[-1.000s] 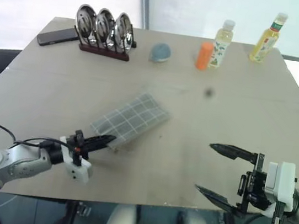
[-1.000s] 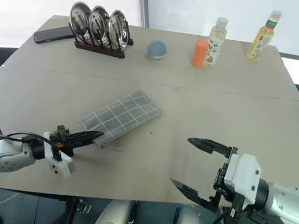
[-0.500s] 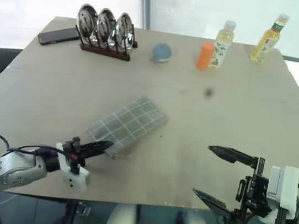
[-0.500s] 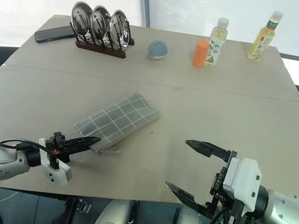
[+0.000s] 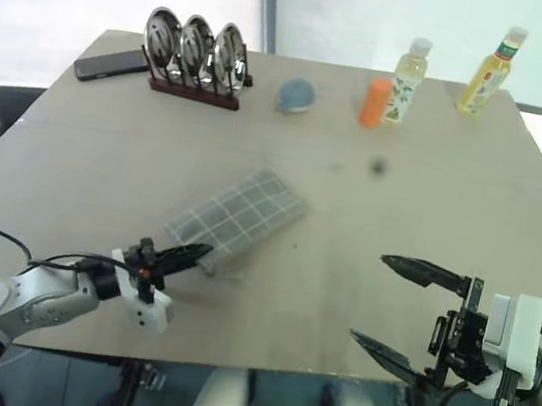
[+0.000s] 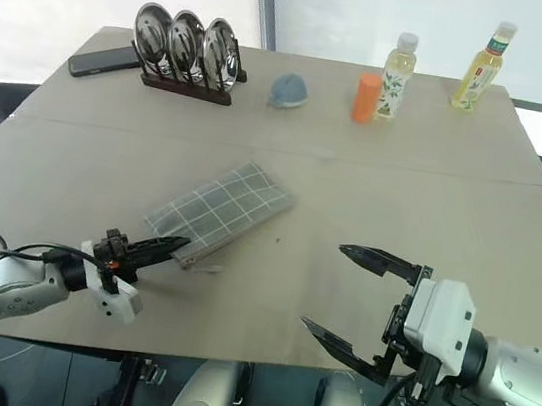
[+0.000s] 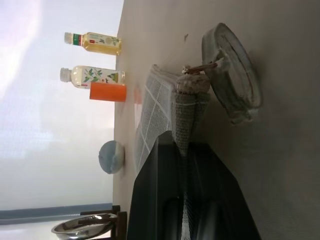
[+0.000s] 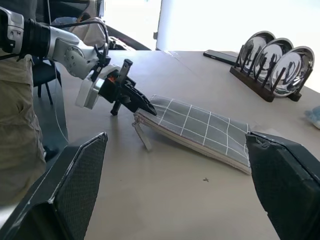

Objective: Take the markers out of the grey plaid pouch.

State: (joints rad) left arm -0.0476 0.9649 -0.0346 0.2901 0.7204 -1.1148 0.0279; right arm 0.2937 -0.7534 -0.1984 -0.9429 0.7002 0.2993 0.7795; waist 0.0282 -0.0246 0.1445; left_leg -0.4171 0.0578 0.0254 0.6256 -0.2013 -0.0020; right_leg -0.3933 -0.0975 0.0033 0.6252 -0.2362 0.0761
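Note:
The grey plaid pouch (image 5: 238,221) lies flat and slanted on the middle of the table. My left gripper (image 5: 198,251) is shut on its near left corner; in the left wrist view the fabric (image 7: 190,100) runs in between the black fingers (image 7: 150,200). A clear ring (image 7: 232,75) hangs at that zipper end. The right wrist view shows the pouch (image 8: 200,127) with the left gripper (image 8: 147,110) at its corner. My right gripper (image 5: 369,298) hovers open over the front right of the table, apart from the pouch, pointing left. The markers are hidden.
Along the far edge stand a rack of three metal lids (image 5: 193,51), a dark phone (image 5: 112,65), a blue-grey round thing (image 5: 294,93), an orange bottle (image 5: 372,101) and two drink bottles (image 5: 408,66) (image 5: 489,70). The table's front edge (image 5: 258,365) runs close below both grippers.

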